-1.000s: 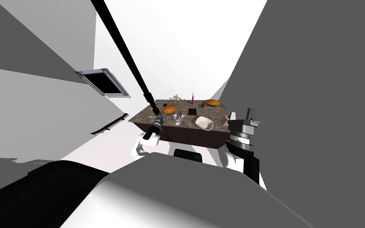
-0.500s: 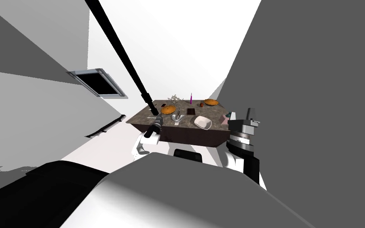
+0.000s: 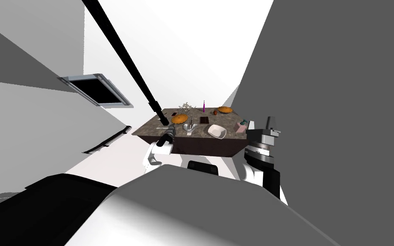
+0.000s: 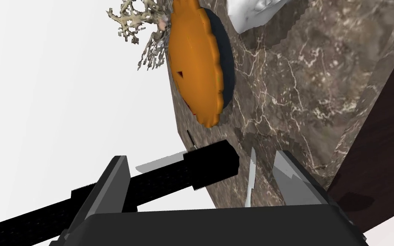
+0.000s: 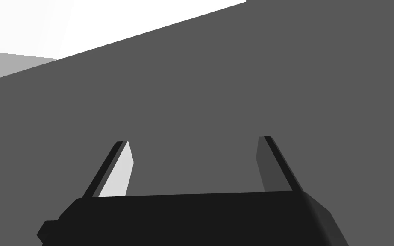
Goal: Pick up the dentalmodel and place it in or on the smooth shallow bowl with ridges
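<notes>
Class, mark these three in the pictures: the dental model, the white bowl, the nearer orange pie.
dental model (image 3: 189,127), head view, its curved arch.
white bowl (image 3: 217,132), head view, its bare inside.
nearer orange pie (image 4: 196,64), left wrist view, its top crust.

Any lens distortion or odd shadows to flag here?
Head view: wide-lens splay, walls fan to the corners; the brown marbled table tilts with the picture. Left wrist view: the orange scalloped dish casts a dark shadow; the shadow by the white dental model is stair-stepped. Right wrist view: right end effector has one finger lit, one shaded.
</notes>
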You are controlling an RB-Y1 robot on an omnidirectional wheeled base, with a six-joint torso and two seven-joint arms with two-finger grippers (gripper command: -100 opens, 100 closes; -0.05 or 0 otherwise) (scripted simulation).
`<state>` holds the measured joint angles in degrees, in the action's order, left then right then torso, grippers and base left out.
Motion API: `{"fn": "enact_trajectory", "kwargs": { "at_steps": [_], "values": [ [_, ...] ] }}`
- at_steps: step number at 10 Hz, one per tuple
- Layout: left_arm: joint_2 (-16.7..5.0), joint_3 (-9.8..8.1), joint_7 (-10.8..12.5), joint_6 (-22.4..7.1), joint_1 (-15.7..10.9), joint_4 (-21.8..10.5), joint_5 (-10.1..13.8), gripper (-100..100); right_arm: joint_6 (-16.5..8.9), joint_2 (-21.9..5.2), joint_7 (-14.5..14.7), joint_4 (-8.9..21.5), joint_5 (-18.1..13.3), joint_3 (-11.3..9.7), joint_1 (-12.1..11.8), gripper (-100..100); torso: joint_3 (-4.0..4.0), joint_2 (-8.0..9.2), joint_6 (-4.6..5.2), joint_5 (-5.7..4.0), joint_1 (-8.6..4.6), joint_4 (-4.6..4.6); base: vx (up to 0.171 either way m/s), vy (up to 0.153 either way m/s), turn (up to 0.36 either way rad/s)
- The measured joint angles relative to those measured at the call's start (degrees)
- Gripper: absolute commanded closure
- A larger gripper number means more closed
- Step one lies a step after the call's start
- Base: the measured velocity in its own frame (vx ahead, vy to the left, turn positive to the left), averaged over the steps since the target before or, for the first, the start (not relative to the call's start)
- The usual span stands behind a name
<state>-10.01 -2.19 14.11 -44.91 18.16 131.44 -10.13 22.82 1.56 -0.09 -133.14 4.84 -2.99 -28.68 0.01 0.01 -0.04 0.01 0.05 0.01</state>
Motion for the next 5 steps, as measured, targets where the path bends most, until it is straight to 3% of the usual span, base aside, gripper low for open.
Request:
{"fn": "enact_trajectory", "kwargs": {
  "at_steps": [5],
  "values": [
    [0.0,-0.28,0.8,-7.1,-1.8,-0.4,-0.5,-100,0.0,0.0,0.0,0.0,0.0,0.0,0.0,0,-0.01,-0.02,0.02,0.00,0.00,0.00,-0.001,0.004,-0.089]
  ]
}}
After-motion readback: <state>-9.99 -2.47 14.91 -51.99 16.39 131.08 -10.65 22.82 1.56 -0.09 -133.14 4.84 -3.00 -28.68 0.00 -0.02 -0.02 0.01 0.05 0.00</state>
